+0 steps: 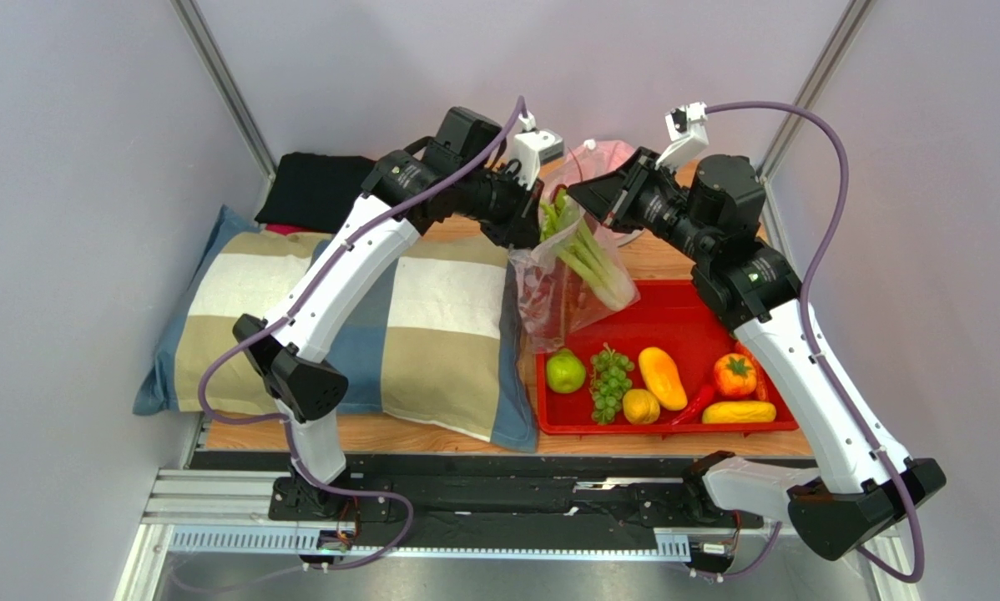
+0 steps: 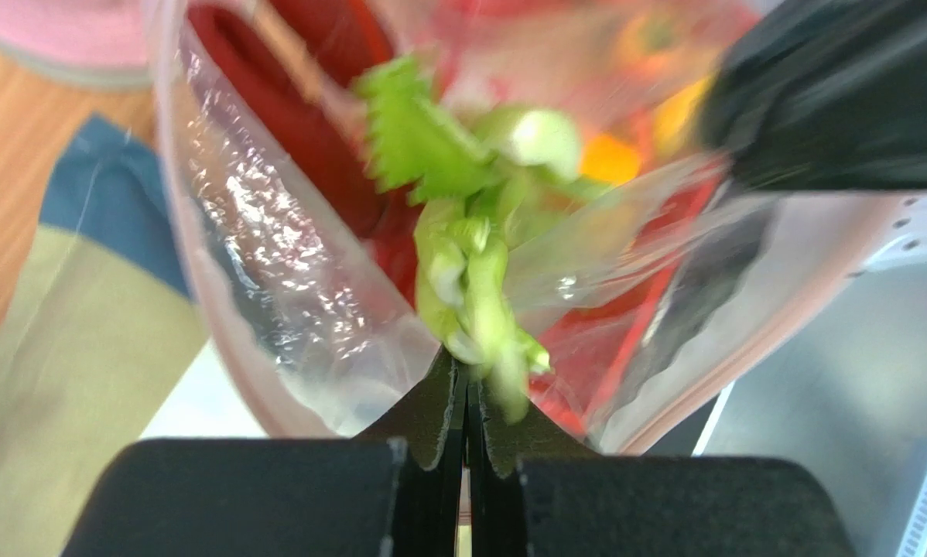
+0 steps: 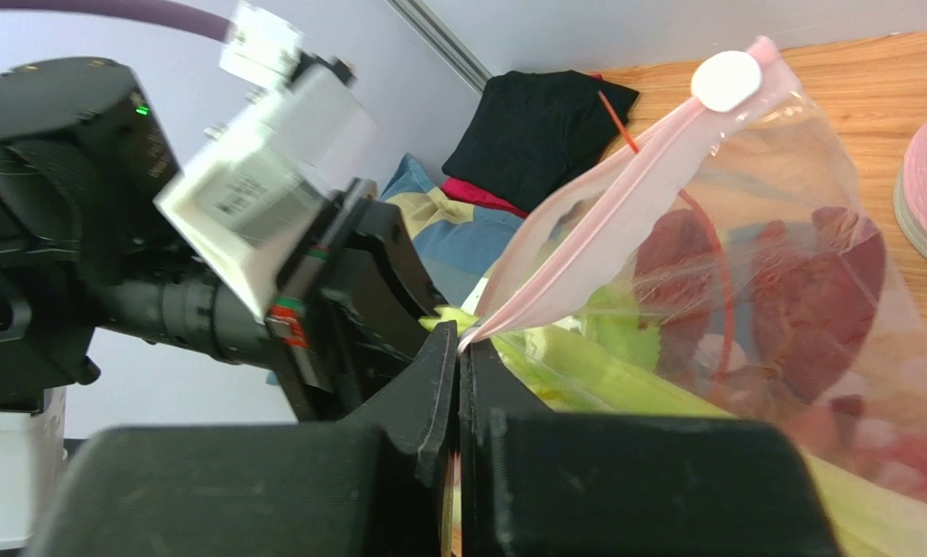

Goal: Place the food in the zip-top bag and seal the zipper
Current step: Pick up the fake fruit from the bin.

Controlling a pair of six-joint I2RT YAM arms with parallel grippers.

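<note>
The clear zip-top bag (image 1: 545, 301) hangs between my two grippers above the red tray's far left corner. My left gripper (image 1: 524, 219) (image 2: 468, 369) is shut at the celery's leafy tip. My right gripper (image 1: 578, 198) (image 3: 459, 342) is shut on the pink zipper (image 3: 619, 197) strip. The pale green celery (image 1: 593, 261) (image 2: 468, 255) (image 3: 596, 371) lies inside the bag, leafy end up at the mouth. Dark red shapes (image 3: 811, 290) show through the bag wall; I cannot tell what they are. A green apple (image 1: 565, 371) and a grape bunch (image 1: 610, 382) lie in the tray.
The red tray (image 1: 681, 313) also holds a tomato (image 1: 735, 373), an orange mango (image 1: 662, 376) and yellow pieces. A checked pillow (image 1: 380, 326) lies left of it, a black cloth (image 1: 317, 188) at the back left, and a pink hat (image 1: 608, 157) behind the bag.
</note>
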